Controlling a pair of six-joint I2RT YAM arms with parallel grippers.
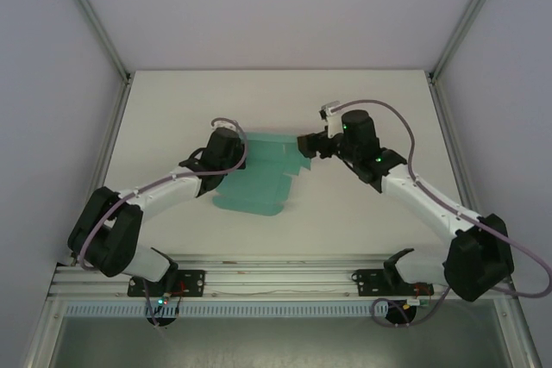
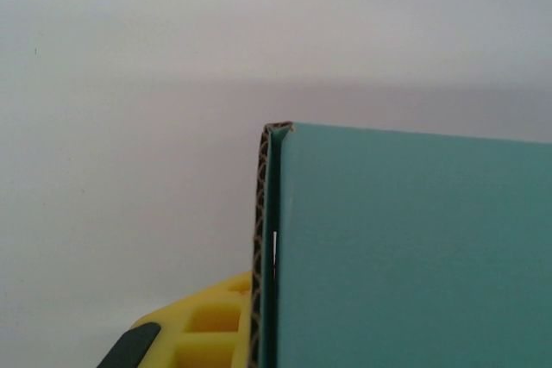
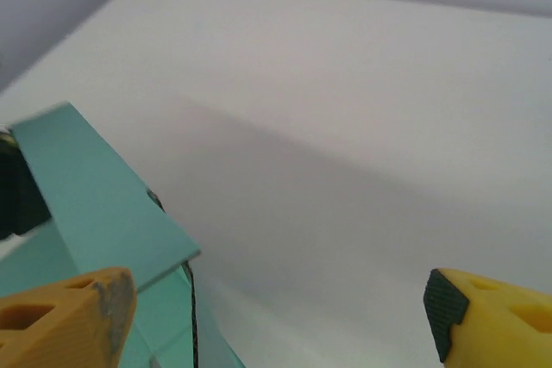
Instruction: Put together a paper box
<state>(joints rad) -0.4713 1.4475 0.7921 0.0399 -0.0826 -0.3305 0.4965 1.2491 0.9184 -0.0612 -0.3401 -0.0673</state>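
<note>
LEFT: left gripper [image 1: 228, 149] clenched on paper box [image 2: 414, 247], its folded corrugated edge against the yellow finger [image 2: 203, 325] | RIGHT: right gripper [image 3: 276, 308] spread wide, empty, a box flap just beside one finger | HANDLING, judged: light, stiff, smooth-faced, creases readily; grip near folds, not flap tips | BEYOND: white table [image 3: 345, 84].

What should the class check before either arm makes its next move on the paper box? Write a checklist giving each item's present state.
1. Left jaws shut on the paper box: ok.
2. Right jaws open, nothing between them: ok.
3. Right jaws close to the paper box's right edge: ok.
4. Paper box fully folded: not ok, mostly a flat sheet.
5. Left grip firm enough to hold: cannot tell.
</note>
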